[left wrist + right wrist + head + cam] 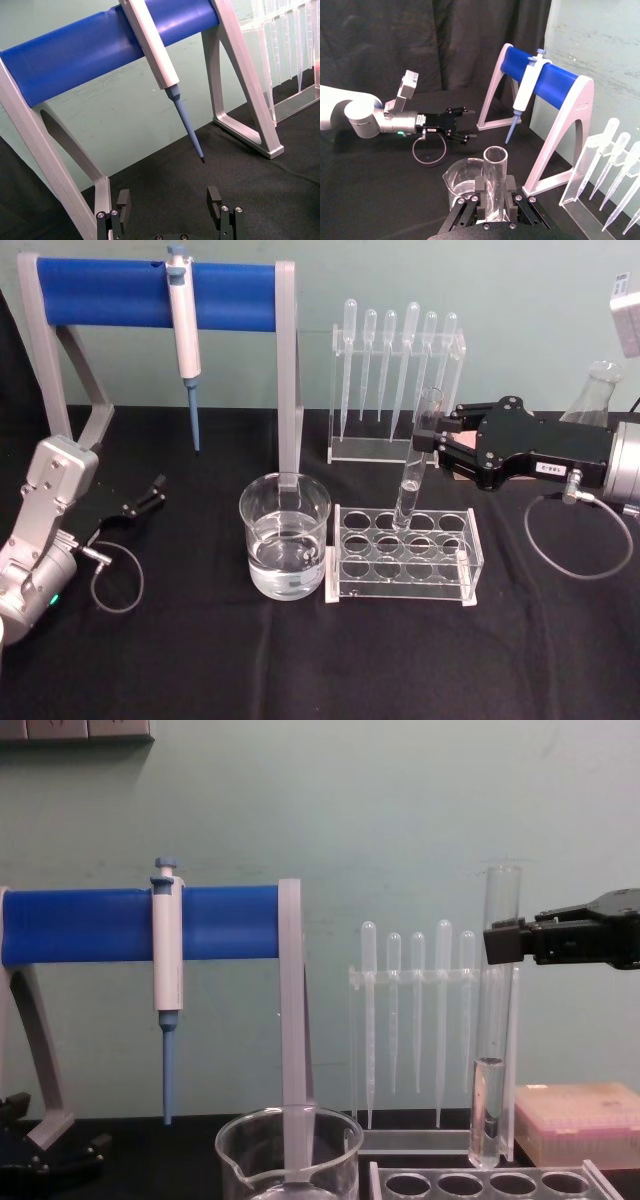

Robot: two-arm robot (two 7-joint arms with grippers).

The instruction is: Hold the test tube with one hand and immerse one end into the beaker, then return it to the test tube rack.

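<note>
Now, your right gripper (428, 437) is clamped on the test tube (408, 490) near its top. The tube stands nearly straight, with its bottom end just over a back hole of the test tube rack (400, 592), beside the beaker (250, 540). It is thin glass, so it is probably light, stiff, slippery and easy to break. Hold it high, under the rim, and squeeze gently. Your left gripper (152, 492) rests far left, fingers apart.

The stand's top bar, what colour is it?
The bar is bright blue, clearest in the head view.
</note>
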